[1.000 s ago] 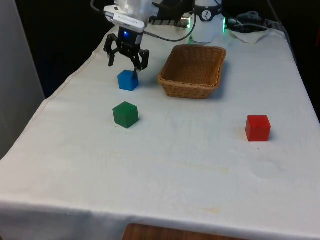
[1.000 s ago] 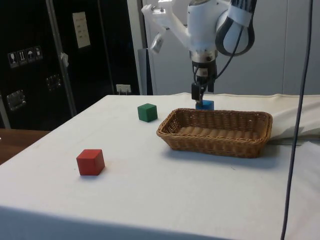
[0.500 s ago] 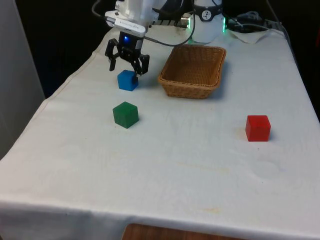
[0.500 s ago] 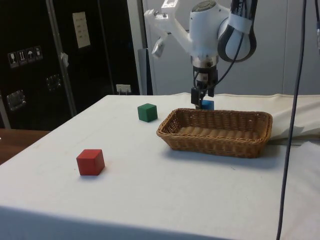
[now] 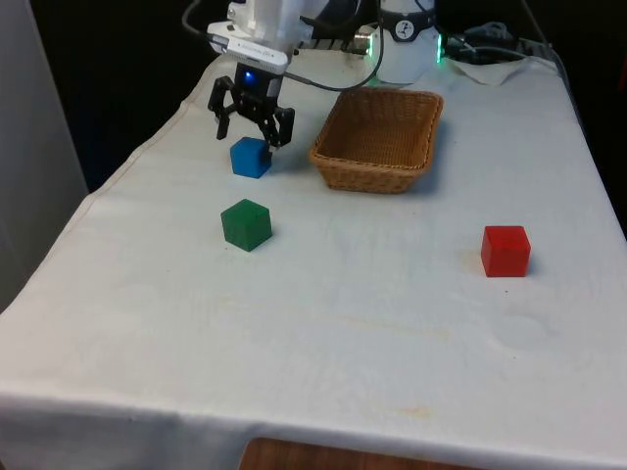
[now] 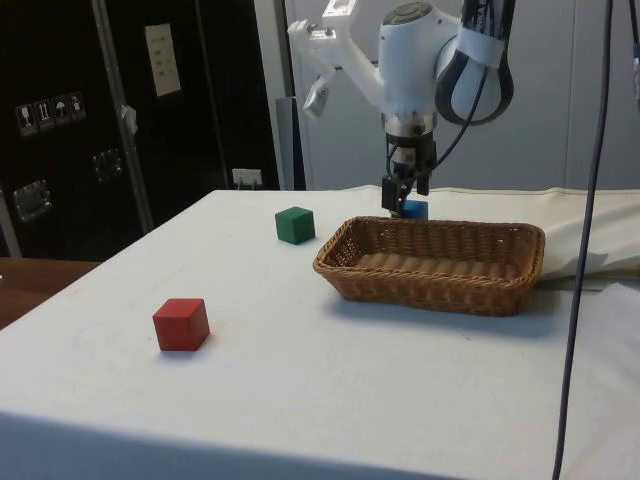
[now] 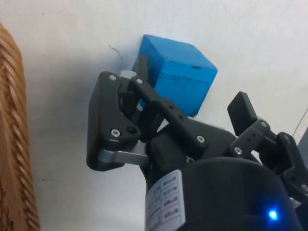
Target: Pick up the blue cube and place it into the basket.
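Just above the matte blue cube [image 5: 251, 157], the gripper [image 5: 252, 130] hangs open.

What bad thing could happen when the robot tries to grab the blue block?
The black gripper is open above the small blue cube, which sits turned at an angle between the fingers, so it might twist or slip out when they close. The woven wicker basket stands close beside it, so a low carry might bump the rim.
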Motion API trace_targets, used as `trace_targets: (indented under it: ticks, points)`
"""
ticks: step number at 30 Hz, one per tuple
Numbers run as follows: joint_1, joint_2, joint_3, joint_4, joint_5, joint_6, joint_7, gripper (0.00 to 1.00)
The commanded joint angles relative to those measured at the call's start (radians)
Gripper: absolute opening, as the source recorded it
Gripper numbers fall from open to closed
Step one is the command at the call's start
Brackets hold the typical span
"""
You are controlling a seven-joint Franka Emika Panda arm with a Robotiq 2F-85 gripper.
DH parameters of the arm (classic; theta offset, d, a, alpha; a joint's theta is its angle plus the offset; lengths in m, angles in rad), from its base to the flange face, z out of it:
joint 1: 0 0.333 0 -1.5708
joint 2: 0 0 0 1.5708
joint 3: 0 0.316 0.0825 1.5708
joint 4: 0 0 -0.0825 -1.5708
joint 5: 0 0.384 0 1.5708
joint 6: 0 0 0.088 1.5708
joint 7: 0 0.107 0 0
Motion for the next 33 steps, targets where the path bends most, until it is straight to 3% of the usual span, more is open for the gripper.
trace_targets:
  ticks: [1, 2, 3, 4, 10, 11, 12, 18, 19, 20, 25, 27, 28, 29, 33]
  points:
    - [-0.018, 0.001, 0.02, -0.012, 0.017, 0.015, -0.009, 1.0]
    - [-0.022, 0.001, 0.023, -0.014, 0.021, 0.017, -0.011, 1.0]
    - [-0.001, 0.001, 0.0, 0.0, 0.002, 0.0, 0.001, 1.0]
    - [-0.025, 0.001, 0.026, -0.016, 0.026, 0.019, -0.014, 1.0]
    - [-0.043, 0.005, 0.04, -0.024, 0.066, 0.029, -0.04, 1.0]
    - [-0.006, 0.014, 0.0, 0.0, 0.042, 0.008, -0.016, 1.0]
    - [-0.045, 0.005, 0.041, -0.025, 0.072, 0.031, -0.045, 1.0]
    - [-0.055, 0.004, 0.047, -0.027, 0.135, 0.04, -0.1, 1.0]
    - [-0.015, 0.017, 0.0, -0.002, 0.114, 0.021, -0.078, 1.0]
    - [-0.057, 0.004, 0.048, -0.027, 0.145, 0.041, -0.108, 1.0]
    - [-0.063, 0.003, 0.052, -0.028, 0.196, 0.041, -0.15, 1.0]
    - [-0.061, 0.004, 0.053, -0.028, 0.212, 0.04, -0.16, 1.0]
    - [-0.021, 0.02, 0.001, -0.002, 0.19, 0.023, -0.141, 1.0]
    - [-0.06, 0.004, 0.054, -0.029, 0.219, 0.039, -0.164, 1.0]
    - [-0.047, 0.013, 0.043, -0.021, 0.225, 0.033, -0.162, 1.0]
